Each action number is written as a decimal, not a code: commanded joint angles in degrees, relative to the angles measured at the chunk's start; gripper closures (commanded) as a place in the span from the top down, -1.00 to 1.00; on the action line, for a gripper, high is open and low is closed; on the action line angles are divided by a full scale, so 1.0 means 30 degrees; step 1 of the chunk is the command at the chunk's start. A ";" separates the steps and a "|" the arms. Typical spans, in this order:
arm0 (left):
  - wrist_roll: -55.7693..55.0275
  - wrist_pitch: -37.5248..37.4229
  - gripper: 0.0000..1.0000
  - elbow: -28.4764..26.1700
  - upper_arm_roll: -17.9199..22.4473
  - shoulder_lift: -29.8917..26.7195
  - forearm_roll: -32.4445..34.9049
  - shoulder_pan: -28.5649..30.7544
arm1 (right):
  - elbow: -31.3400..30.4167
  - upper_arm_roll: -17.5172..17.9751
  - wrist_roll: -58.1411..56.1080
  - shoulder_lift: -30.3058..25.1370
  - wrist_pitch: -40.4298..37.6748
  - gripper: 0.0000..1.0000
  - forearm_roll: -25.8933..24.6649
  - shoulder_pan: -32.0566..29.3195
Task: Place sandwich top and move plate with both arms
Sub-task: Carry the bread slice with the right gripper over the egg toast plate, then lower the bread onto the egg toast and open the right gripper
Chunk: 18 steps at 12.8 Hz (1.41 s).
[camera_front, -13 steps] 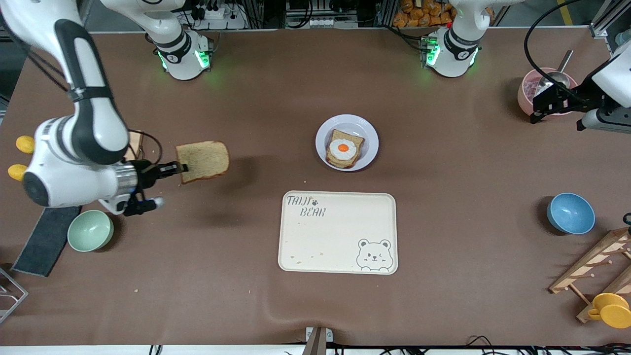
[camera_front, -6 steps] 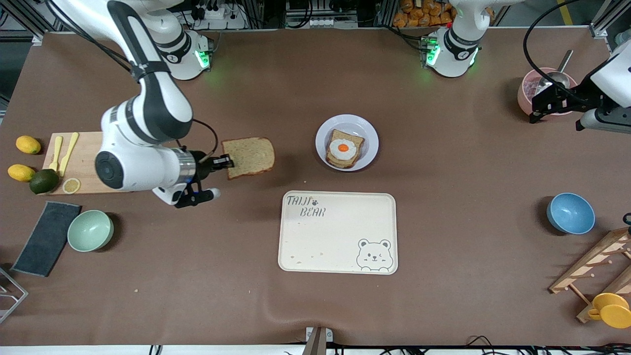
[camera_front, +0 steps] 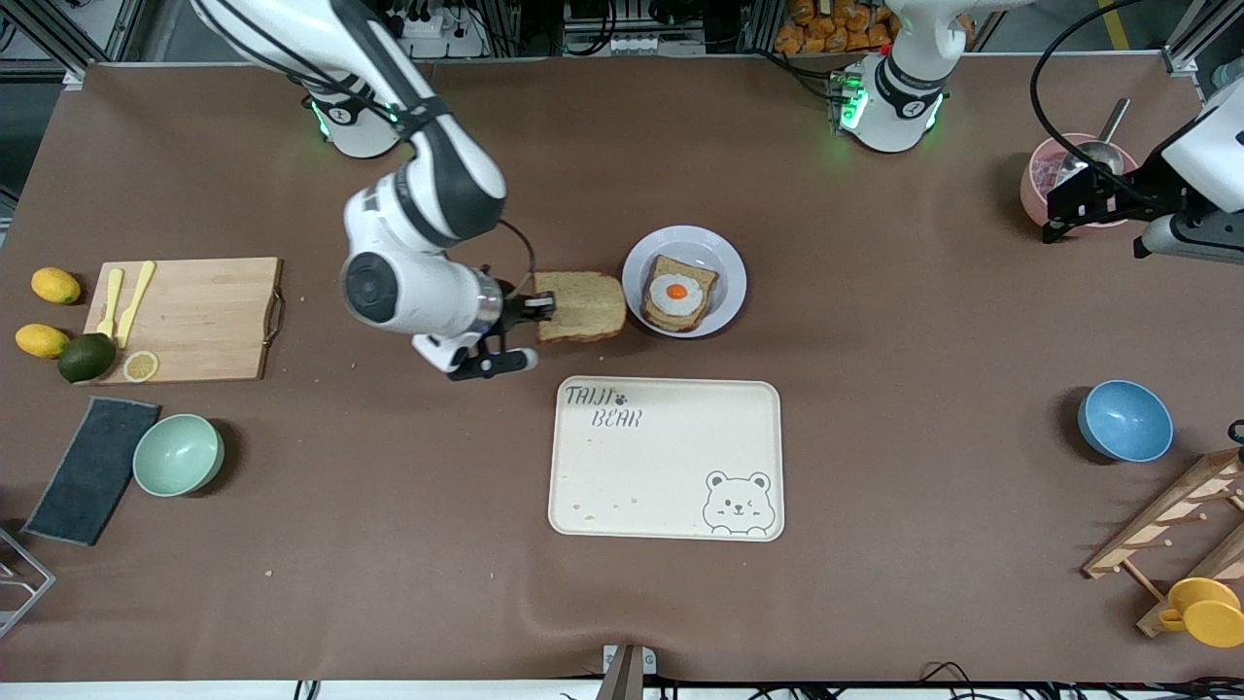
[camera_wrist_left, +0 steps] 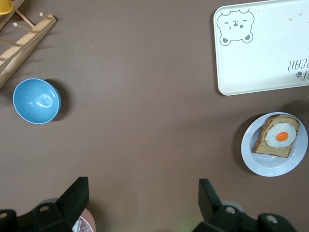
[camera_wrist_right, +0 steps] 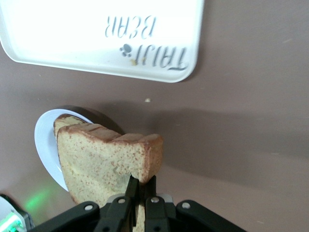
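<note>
In the front view, left of centre, the right pincer is clamped on the flat end of the bread, holding it level over the tabletop just beside the plate, which sits at the frame's centre, above the tray. The slice is plain pale white bread with a darker crust, its rounded end pointing toward the plate; the right wrist view shows it pinched thin between the fingers at one edge only. That narrow hold is, to my mind, the risk: soft bread held by one edge may sag, tear or swing, and if released off centre it could land askew on the egg slice, hang over the rim or knock the egg. Coming in too low, its leading edge might catch the raised rim and nudge the plate. At the far right of the frame the left pincer waits over the pink bowl, its fingers spread wide apart and holding nothing.
</note>
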 commanded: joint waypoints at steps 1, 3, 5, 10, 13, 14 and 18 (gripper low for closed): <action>-0.0025 0.0090 1.00 -0.0005 -0.0090 -0.0043 -0.0270 0.0139 | -0.0046 -0.0204 0.1206 0.0200 0.1475 -1.00 0.1271 0.1415; -0.0025 0.0061 1.00 -0.0005 -0.0090 -0.0043 -0.0270 0.0110 | 0.0071 -0.0233 0.2199 0.0463 0.2733 -1.00 0.1683 0.2731; -0.0025 0.0032 1.00 -0.0005 -0.0119 -0.0044 -0.0270 0.0110 | 0.0246 -0.0233 0.2732 0.1106 0.4344 -1.00 0.1684 0.3816; -0.0025 0.0032 1.00 -0.0064 -0.0119 -0.0014 -0.0270 0.0110 | 0.0365 -0.0233 0.4284 0.1842 0.5641 -1.00 0.1626 0.4817; -0.0025 0.0032 1.00 -0.0064 -0.0119 -0.0014 -0.0270 0.0110 | 0.0130 -0.0262 0.4895 0.1929 0.6047 -1.00 0.1597 0.5342; -0.0025 0.0032 1.00 -0.0093 -0.0119 -0.0014 -0.0270 0.0110 | 0.0130 -0.0291 0.5161 0.2074 0.6167 -1.00 0.1481 0.5490; -0.0054 0.0032 1.00 -0.0385 -0.0149 0.0160 -0.0300 0.0110 | -0.0103 -0.0291 0.5251 0.2105 0.6255 -1.00 0.1362 0.5609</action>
